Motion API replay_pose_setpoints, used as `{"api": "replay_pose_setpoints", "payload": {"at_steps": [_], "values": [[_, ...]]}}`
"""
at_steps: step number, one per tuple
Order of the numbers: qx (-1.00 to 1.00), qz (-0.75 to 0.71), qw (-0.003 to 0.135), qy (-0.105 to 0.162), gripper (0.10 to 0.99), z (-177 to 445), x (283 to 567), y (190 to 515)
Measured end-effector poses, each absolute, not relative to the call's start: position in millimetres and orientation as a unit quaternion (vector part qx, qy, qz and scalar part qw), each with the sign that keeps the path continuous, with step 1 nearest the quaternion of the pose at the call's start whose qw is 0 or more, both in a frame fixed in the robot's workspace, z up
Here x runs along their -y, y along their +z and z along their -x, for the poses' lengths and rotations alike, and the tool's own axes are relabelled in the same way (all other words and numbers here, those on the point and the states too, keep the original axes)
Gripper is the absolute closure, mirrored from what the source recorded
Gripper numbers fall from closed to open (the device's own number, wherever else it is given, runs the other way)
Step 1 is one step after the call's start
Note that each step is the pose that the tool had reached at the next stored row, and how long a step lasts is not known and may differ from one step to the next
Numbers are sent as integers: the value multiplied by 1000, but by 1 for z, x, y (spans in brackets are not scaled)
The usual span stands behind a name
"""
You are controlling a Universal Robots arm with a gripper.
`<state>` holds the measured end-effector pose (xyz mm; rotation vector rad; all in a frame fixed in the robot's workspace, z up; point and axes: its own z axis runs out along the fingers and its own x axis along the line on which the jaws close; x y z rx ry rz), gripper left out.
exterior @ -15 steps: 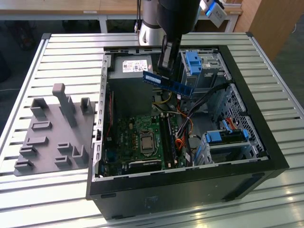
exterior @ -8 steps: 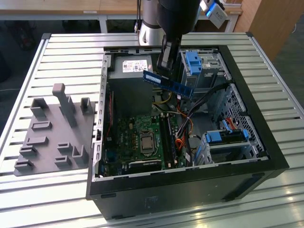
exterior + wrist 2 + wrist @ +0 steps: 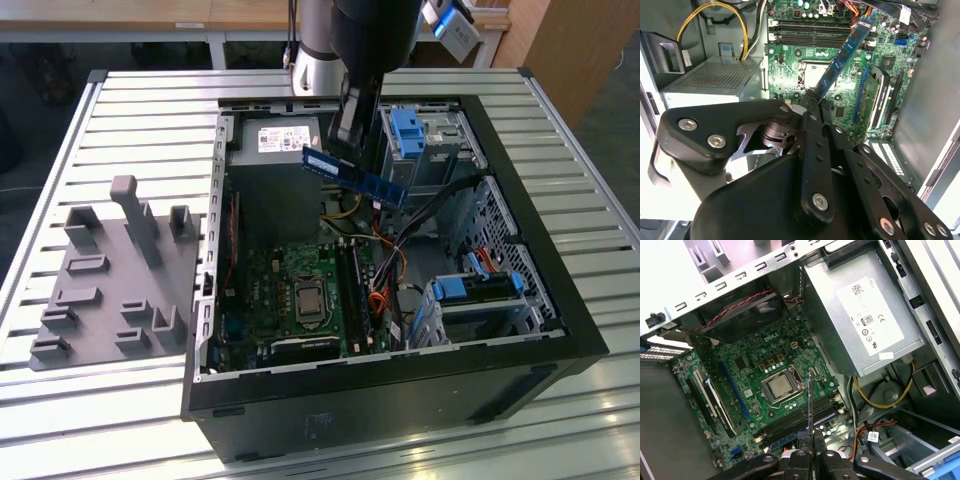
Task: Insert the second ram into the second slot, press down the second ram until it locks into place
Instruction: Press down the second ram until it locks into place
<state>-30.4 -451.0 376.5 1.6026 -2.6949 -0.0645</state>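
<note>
The second ram [image 3: 360,178], a thin blue board with dark chips, hangs in the air above the open computer case [image 3: 400,385], tilted. My gripper [image 3: 345,145] is shut on it near its middle. In the second wrist view the second ram [image 3: 845,52] sticks out from the fingertips [image 3: 807,111] over the motherboard. Seen edge-on in the first wrist view, the second ram [image 3: 810,405] rises from my gripper [image 3: 810,442] above the long memory slots [image 3: 797,424]. The memory slots [image 3: 355,290] lie beside the processor socket [image 3: 305,300], well below the board.
A silver power supply [image 3: 275,140] fills the case's far corner, with yellow cables [image 3: 880,395] beside it. Blue drive caddies [image 3: 475,290] and orange cables [image 3: 385,290] sit at the exterior view's right. A grey parts fixture [image 3: 110,270] lies on the slatted table, left of the case.
</note>
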Motion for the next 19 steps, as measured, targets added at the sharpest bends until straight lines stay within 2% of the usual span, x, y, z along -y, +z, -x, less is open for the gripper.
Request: {"api": "replay_pose_setpoints", "payload": {"at_steps": [19], "values": [[879, -477, 2, -20, 949, 30, 451, 377]]}}
